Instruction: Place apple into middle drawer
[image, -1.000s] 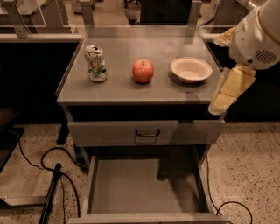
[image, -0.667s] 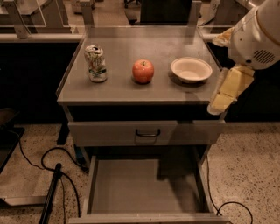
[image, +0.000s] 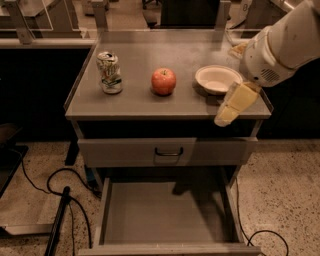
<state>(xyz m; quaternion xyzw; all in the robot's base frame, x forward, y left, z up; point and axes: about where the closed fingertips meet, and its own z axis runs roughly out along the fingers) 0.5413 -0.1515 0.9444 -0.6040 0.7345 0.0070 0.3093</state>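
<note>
The red apple (image: 163, 81) sits in the middle of the grey cabinet top (image: 140, 100), between a soda can and a cream bowl. The middle drawer (image: 165, 212) is pulled out at the bottom of the view, and its flat grey floor is bare. My gripper (image: 231, 106) hangs from the white arm (image: 280, 45) over the top's front right edge. It is just in front of the bowl, to the right of the apple, and holds nothing.
A dented soda can (image: 110, 72) stands left of the apple. A cream bowl (image: 218, 79) lies to its right. The drawer above the open one is closed and has a dark loop handle (image: 168, 151). Black cables (image: 55, 190) lie on the speckled floor at the left.
My gripper and arm have shifted left, closer to the bowl. The apple, can, bowl and drawers have not moved.
</note>
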